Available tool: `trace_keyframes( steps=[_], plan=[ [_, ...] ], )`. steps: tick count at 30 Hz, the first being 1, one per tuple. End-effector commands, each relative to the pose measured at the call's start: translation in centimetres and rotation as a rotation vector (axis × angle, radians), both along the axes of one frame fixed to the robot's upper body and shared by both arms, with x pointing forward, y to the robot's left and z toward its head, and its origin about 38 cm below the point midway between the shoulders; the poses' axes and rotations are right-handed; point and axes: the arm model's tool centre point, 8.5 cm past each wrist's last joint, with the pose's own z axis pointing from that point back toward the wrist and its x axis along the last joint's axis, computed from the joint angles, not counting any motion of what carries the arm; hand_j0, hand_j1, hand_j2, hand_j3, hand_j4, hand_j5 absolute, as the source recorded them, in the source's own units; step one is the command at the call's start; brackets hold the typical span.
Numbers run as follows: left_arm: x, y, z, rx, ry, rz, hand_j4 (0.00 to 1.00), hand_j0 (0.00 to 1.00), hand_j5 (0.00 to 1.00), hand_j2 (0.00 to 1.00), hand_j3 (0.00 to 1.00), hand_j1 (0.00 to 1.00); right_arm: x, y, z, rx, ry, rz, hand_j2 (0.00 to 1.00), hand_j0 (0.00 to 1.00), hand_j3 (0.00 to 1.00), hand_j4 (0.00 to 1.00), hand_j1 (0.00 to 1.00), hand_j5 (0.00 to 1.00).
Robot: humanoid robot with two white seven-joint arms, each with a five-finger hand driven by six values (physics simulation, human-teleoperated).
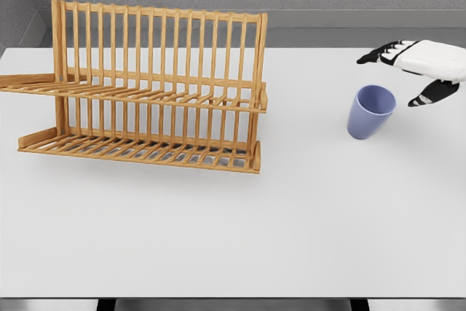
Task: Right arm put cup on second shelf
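On the white table (pixel 218 238) stands a blue cup (pixel 370 112), the right robot hand (pixel 415 71) hovering beside it, fingers spread apart.

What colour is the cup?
The cup is light blue-purple, seen best in the head view.

No text, label, brand, number or sign can be read anywhere in the head view.
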Motion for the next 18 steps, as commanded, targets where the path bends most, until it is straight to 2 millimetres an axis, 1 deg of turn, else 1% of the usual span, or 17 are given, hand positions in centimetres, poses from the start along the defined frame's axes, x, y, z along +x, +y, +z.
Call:
trace_keyframes(
  steps=[1,2,6,9,11,15,18],
  plan=[
    [0.0,0.0,0.0,-0.001,0.0,0.0,1.0,1.0,1.0,1.0,1.0,1.0,0.1,0.8,-1.8,-0.009,0.043,0.014,1.0,1.0,1.0,1.0,1.0,1.0],
    [0.0,0.0,0.0,-0.001,0.0,0.0,1.0,1.0,1.0,1.0,1.0,1.0,0.1,0.6,-2.1,-0.013,0.051,0.008,1.0,1.0,1.0,1.0,1.0,1.0],
    [0.0,0.0,0.0,-0.001,0.0,0.0,1.0,1.0,1.0,1.0,1.0,1.0,0.3,0.8,-1.9,-0.021,0.045,0.011,1.0,1.0,1.0,1.0,1.0,1.0],
    [0.0,0.0,0.0,0.001,0.0,0.001,1.0,1.0,1.0,1.0,1.0,1.0,0.4,1.2,-2.4,-0.032,0.051,0.018,1.0,1.0,1.0,1.0,1.0,1.0],
    [0.0,0.0,0.0,-0.001,0.0,-0.001,1.0,1.0,1.0,1.0,1.0,1.0,0.7,1.6,-3.0,-0.037,0.071,0.023,1.0,1.0,1.0,1.0,1.0,1.0],
    [0.0,0.0,0.0,0.001,0.0,0.001,1.0,1.0,1.0,1.0,1.0,1.0,0.8,1.5,-3.8,-0.044,0.091,0.02,1.0,1.0,1.0,1.0,1.0,1.0],
    [0.0,0.0,0.0,-0.001,0.0,0.0,1.0,1.0,1.0,1.0,1.0,1.0,0.8,1.5,-3.9,-0.046,0.096,0.021,1.0,1.0,1.0,1.0,1.0,1.0]
  ],
)
